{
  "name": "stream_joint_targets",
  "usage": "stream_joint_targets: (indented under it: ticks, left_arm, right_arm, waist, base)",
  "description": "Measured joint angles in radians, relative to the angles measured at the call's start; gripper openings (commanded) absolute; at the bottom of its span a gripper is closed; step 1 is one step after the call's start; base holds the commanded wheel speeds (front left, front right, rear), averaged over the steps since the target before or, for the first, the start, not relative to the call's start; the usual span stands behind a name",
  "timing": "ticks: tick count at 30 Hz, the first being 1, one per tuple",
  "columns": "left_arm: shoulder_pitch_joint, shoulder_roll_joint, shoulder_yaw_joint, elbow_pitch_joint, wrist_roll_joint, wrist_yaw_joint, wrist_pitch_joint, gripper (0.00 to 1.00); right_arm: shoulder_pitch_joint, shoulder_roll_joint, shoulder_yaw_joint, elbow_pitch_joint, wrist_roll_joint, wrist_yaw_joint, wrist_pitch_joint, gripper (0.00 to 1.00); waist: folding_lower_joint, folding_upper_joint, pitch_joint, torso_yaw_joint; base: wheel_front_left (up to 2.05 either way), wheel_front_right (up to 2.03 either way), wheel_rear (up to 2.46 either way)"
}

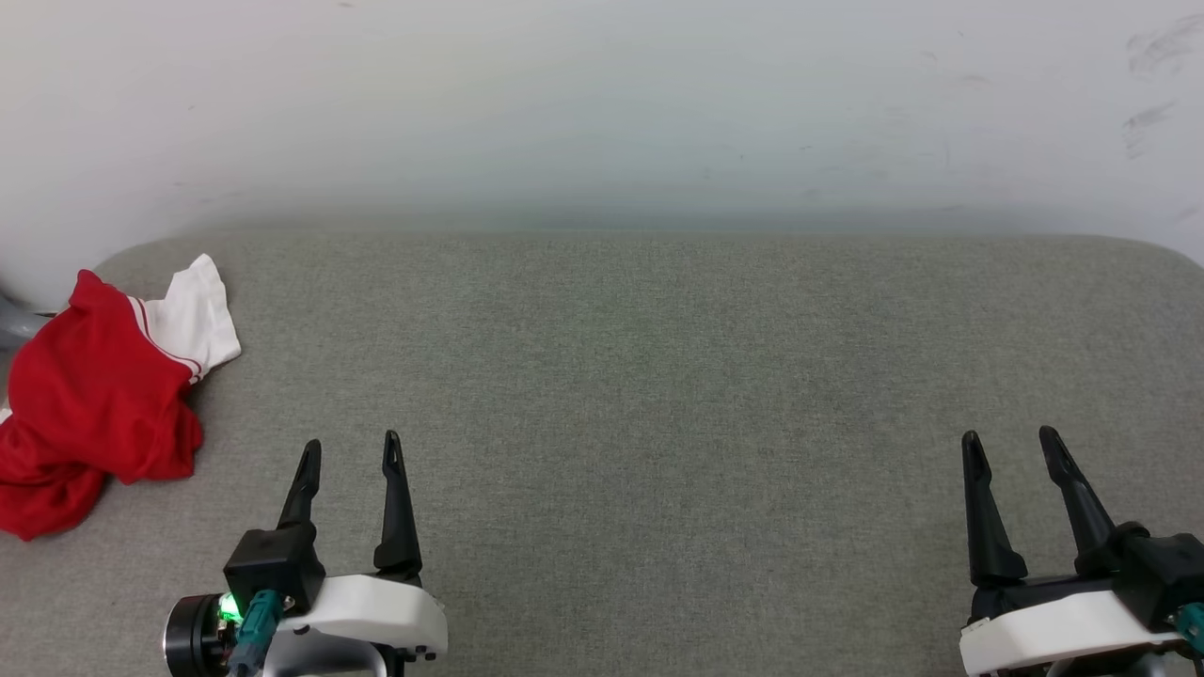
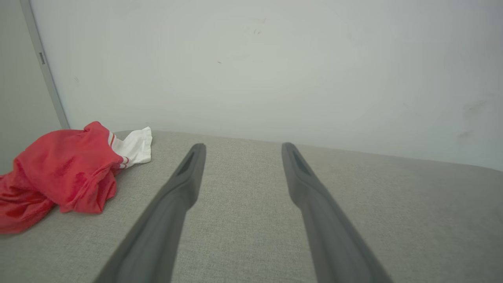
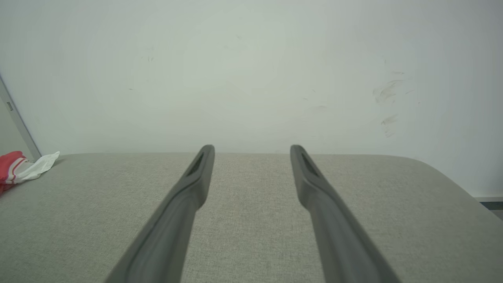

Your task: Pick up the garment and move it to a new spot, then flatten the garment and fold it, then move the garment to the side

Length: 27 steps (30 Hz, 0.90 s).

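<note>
Garment [image 1: 94, 395]: red, white sleeve with striped trim, crumpled (not folded) at the left end of the bench [image 1: 658, 376].
Left gripper [image 1: 351, 449]: jaws spread, empty.
Right gripper [image 1: 1011, 442]: jaws spread, empty.

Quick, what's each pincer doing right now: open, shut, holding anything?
Left pincer: open, holding nothing; the garment lies apart from it.
Right pincer: open, holding nothing.
</note>
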Motion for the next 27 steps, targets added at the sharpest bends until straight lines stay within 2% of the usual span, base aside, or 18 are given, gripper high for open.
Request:
stream_joint_targets:
  ticks: [18,27]
  left_arm:
    - [0.012,-0.005,0.005,0.016,0.104,-0.014,-0.032,1.00]
    - [0.015,-0.008,0.024,0.026,0.092,-0.032,-0.035,1.00]
  right_arm:
    - [0.011,0.000,0.014,-0.007,-0.049,0.000,-0.032,1.00]
    - [0.012,0.000,0.016,0.000,-0.024,0.000,-0.035,1.00]
  waist:
    - [0.0000,0.0000,-0.004,0.006]
    - [0.0000,0.0000,-0.004,0.003]
  base:
    - [0.00,0.00,0.00]
    - [0.00,0.00,0.00]
